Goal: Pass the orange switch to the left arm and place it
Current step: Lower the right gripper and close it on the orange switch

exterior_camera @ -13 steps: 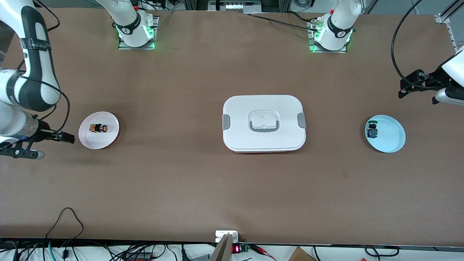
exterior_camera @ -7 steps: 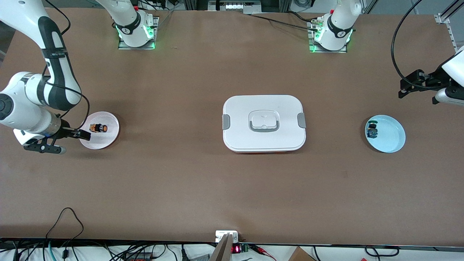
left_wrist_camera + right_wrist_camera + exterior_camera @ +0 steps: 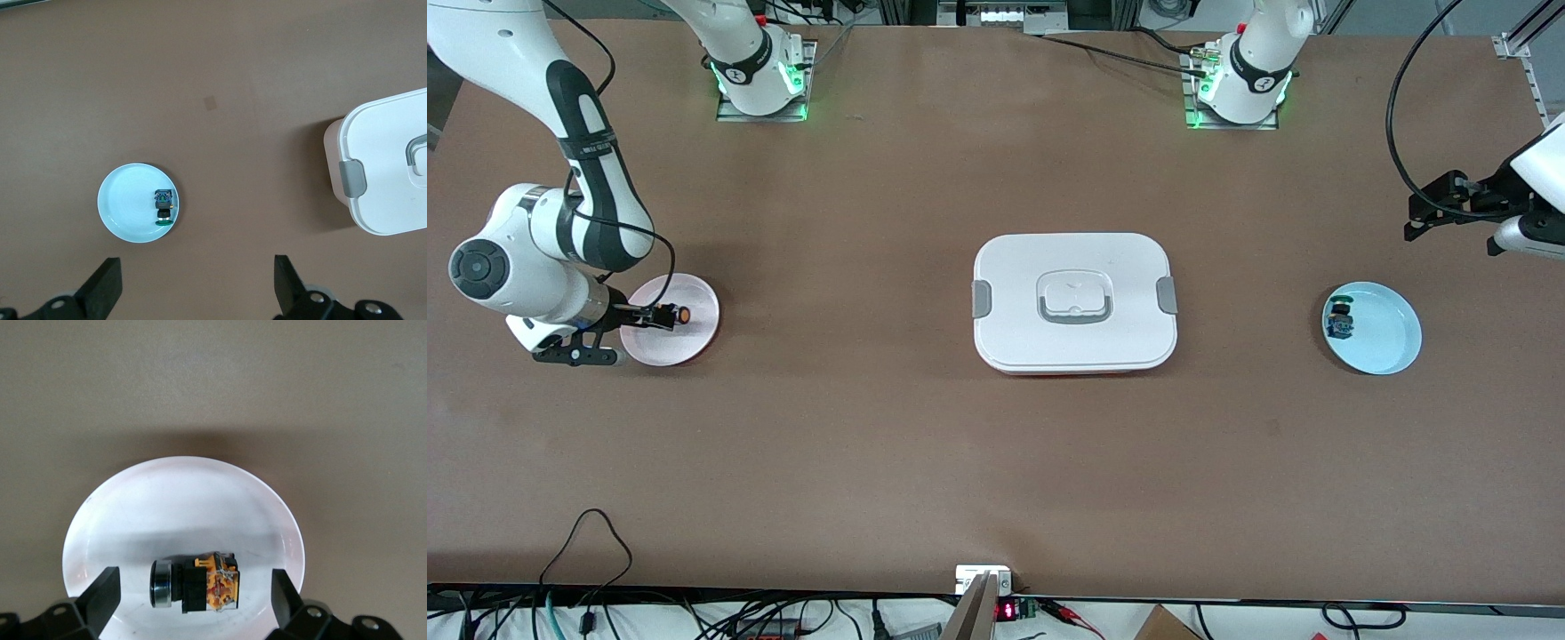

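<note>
Now we see the orange switch [image 3: 670, 315] lying on its side on a pale pink plate [image 3: 694, 342], which sits near the worktop [image 3: 889, 444] edge at the right arm's end. Our right pincer [image 3: 660, 316] is down over that plate with its fingers [image 3: 100, 595] spread wide, one on each side of the switch. From the right wrist view the switch [image 3: 193, 583] lies between the two fingers without touching either, so nothing is gripped. Its round cap faces one finger and its orange-yellow base faces the other.

At the middle of the worktop stands the box [image 3: 1075, 302], white, lid on, with grey clips at both short sides and a recessed handle on top. It is well apart from both plates.

Near the worktop edge at the left arm's end rests a light blue plate [image 3: 1387, 342] carrying a dark-bodied switch [image 3: 1339, 320] with a green cap. That switch sits on the part of the plate toward the box.

Our left pincer [image 3: 198, 283] waits high over the left arm's end of the worktop, and its fingers [image 3: 107, 283] are spread wide with nothing between them. In the left wrist view the blue plate [image 3: 123, 203] and one clipped end of the box [image 3: 383, 177] show below it.
</note>
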Robot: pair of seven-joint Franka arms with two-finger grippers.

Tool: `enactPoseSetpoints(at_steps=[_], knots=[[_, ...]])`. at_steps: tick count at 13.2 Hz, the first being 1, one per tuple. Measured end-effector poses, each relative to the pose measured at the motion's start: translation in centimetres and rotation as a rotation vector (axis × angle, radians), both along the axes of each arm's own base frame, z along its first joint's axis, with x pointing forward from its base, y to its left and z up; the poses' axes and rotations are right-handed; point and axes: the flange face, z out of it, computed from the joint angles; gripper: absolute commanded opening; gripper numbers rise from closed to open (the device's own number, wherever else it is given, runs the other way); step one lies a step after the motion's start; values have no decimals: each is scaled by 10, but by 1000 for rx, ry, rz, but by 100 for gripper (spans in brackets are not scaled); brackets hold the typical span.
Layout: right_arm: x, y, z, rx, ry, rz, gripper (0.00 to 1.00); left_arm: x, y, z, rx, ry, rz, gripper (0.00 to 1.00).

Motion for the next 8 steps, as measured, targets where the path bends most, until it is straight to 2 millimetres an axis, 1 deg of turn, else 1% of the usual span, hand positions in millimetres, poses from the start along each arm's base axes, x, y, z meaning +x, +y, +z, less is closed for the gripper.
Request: enactPoseSetpoints(at_steps=[3,6,8], knots=[[-6,1,-14,0,4,5,100,0,0,0,0,0,0,100],[-19,3,-32,2,9,16,100,0,0,0,0,0,0,100],[-23,3,-36,3,17,20,100,0,0,0,0,0,0,100]])
